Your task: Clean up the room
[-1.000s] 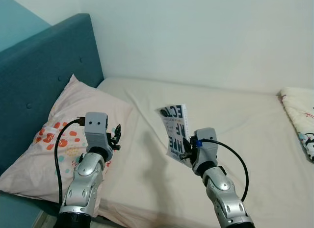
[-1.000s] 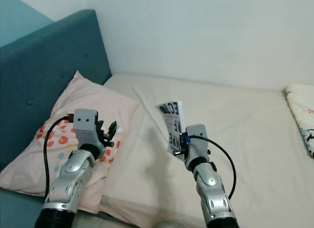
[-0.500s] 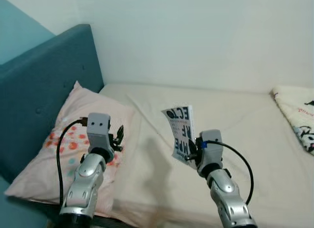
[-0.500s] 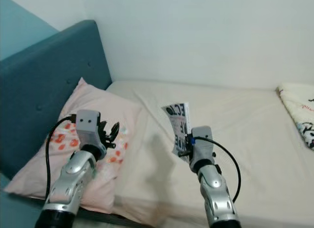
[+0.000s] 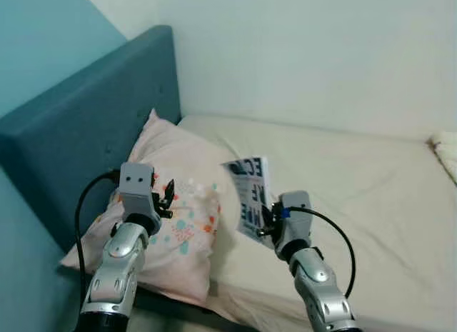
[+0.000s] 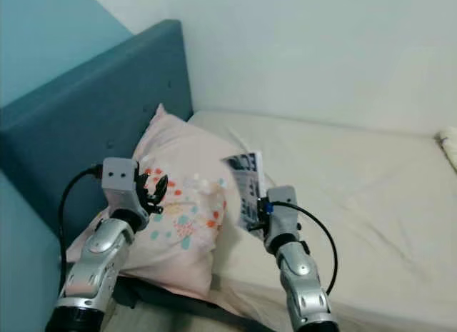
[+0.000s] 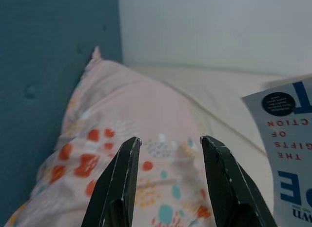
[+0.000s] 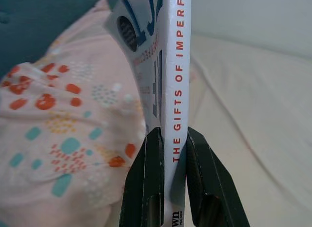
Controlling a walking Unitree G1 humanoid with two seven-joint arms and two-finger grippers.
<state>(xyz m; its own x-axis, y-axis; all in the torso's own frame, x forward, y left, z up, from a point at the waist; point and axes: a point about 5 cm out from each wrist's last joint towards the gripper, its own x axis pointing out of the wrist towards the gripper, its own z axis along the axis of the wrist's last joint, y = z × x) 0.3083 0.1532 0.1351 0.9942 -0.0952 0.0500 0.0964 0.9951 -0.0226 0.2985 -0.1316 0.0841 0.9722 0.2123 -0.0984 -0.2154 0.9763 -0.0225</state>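
My right gripper (image 5: 265,223) is shut on a white paperback book (image 5: 251,197) with large dark blue letters, held upright above the bed's near edge. In the right wrist view the book's spine (image 8: 175,75) with red lettering sits clamped between the two black fingers (image 8: 146,178). My left gripper (image 5: 168,195) hovers open over a pink pillow (image 5: 178,225) with orange and teal spots. The left wrist view shows its fingers (image 7: 122,178) spread apart with nothing between them, the pillow (image 7: 122,139) below and the book's cover (image 7: 287,139) off to one side.
The pillow leans against a teal padded headboard (image 5: 93,132) on the left. A cream sheet (image 5: 357,182) covers the bed, which runs to a white wall (image 5: 321,53). A patterned blanket edge (image 5: 446,146) lies at far right.
The camera has swung left, so headboard and pillow take more of the picture and the blanket has slid toward the right edge. Both grippers keep their pose; the book stays held.
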